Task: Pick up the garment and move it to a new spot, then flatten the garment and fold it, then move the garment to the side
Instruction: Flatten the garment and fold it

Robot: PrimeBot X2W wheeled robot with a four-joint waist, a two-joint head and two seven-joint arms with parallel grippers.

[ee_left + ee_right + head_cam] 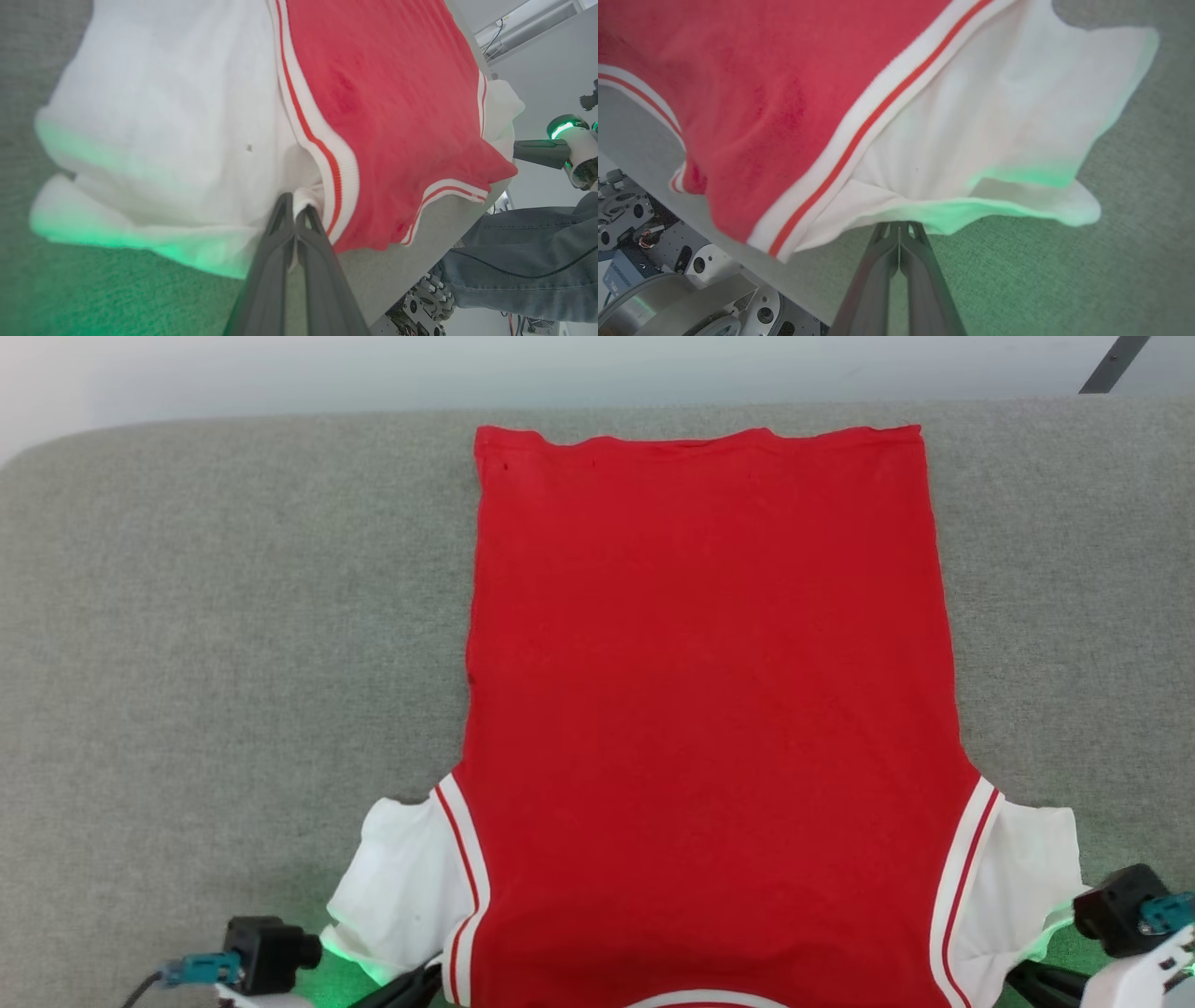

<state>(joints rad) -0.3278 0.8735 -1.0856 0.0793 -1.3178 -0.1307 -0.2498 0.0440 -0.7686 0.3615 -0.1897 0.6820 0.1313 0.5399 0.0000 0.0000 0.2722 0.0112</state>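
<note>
The red jersey T-shirt with white sleeves (709,691) lies flat on the grey fabric tabletop (187,663), collar at six o'clock. My left gripper (295,211) is clamped on the seven-o'clock sleeve. My right gripper (900,227) pinches just the five-o'clock sleeve's hem, so an uneven pull could slip it and skew the cloth.

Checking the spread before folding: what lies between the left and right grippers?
In the head view the garment fills it: red body and striped neck trim run from left gripper to right gripper.
</note>
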